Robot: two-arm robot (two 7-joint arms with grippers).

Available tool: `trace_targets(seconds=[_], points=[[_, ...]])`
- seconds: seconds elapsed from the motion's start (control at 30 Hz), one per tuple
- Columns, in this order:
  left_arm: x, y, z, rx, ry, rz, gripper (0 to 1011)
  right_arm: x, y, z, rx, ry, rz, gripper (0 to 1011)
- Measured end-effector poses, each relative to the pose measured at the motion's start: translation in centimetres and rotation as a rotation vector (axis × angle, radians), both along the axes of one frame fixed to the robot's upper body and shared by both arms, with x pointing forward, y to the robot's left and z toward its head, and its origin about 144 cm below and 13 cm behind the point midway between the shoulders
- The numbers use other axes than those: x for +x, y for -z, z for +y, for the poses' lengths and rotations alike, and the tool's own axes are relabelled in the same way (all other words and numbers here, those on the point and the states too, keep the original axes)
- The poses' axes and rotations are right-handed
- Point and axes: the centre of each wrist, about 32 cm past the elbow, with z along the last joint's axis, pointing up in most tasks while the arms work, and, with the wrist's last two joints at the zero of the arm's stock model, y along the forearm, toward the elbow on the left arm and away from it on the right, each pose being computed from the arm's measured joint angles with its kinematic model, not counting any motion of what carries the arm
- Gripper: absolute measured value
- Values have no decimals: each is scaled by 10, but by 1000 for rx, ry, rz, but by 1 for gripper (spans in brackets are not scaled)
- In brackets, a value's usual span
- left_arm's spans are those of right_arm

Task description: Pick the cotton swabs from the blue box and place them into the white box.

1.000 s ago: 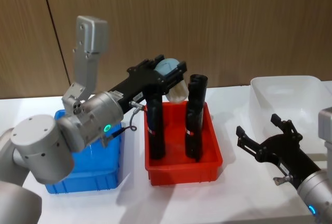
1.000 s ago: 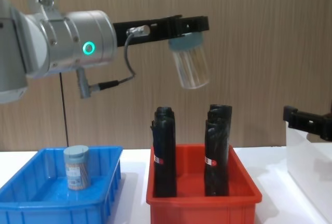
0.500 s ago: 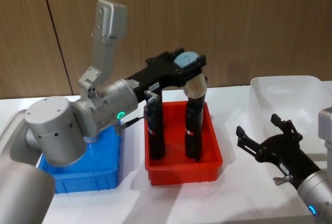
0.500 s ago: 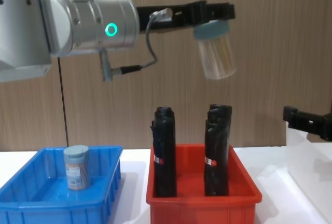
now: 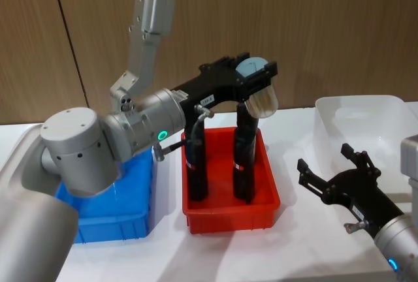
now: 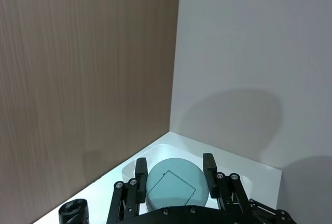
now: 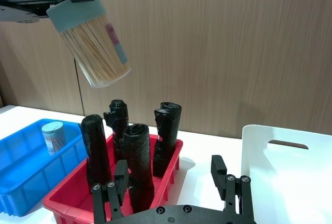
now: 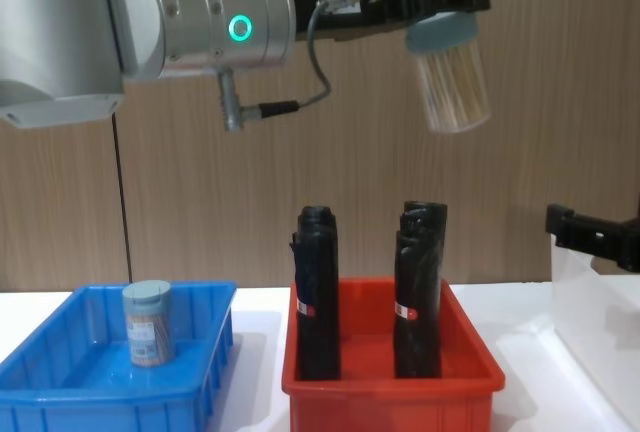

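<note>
My left gripper (image 5: pixel 255 73) is shut on the pale blue lid of one jar of cotton swabs (image 5: pixel 262 98), held tilted high over the right end of the red bin. The chest view shows that jar (image 8: pixel 455 77) well above the black rolls, and the right wrist view shows it (image 7: pixel 98 47) too. The left wrist view looks down on its lid (image 6: pixel 174 185) between the fingers. A second jar of cotton swabs (image 8: pixel 148 324) stands upright in the blue box (image 8: pixel 60 392). The white box (image 5: pixel 359 125) sits at the far right. My right gripper (image 5: pixel 324 156) rests open in front of it.
A red bin (image 5: pixel 228 220) stands between the blue box and the white box, holding tall black rolls (image 5: pixel 196 158) that stick up above its rim. A wooden wall runs behind the white table.
My left gripper has carried the jar to the right and a little higher, from above the red bin's middle toward its right end. The right arm has not moved.
</note>
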Motion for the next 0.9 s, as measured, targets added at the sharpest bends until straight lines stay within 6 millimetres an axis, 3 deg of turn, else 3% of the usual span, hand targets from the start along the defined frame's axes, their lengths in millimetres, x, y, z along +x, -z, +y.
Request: trace_targets(seconds=[0.4, 0.9], points=[[1, -4, -3, 0, 18, -2, 659, 0, -2, 0, -5, -6, 0, 1002], [2, -5, -4, 0, 26, -3, 659, 8, -23, -3, -86, -72, -4, 1001]])
